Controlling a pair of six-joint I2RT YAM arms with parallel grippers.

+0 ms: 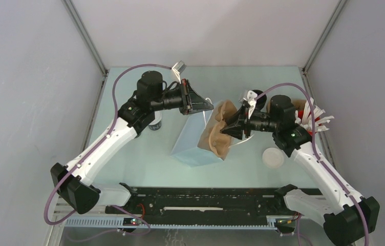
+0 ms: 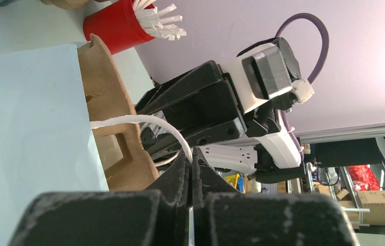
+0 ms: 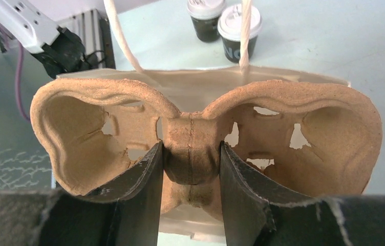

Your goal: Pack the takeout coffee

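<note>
A light blue paper bag [image 1: 193,143] is tilted at mid-table, mouth facing up and right. My left gripper [image 1: 207,107] is shut on the bag's white handle [image 2: 144,122], pinched at the fingertips [image 2: 191,160], holding the mouth up. A brown pulp cup carrier [image 1: 220,132] sits partly inside the mouth. My right gripper [image 3: 190,149] is shut on the carrier's [image 3: 78,133] centre post. Two lidded coffee cups [image 3: 206,18] [image 3: 239,33] stand beyond the bag in the right wrist view. One cup [image 1: 154,123] shows under my left arm from above.
A red cup of white stirrers [image 1: 311,119] stands at the right edge behind my right arm, also visible in the left wrist view as the red cup [image 2: 116,25]. A loose round white lid [image 1: 273,157] lies near my right forearm. Grey walls enclose the table.
</note>
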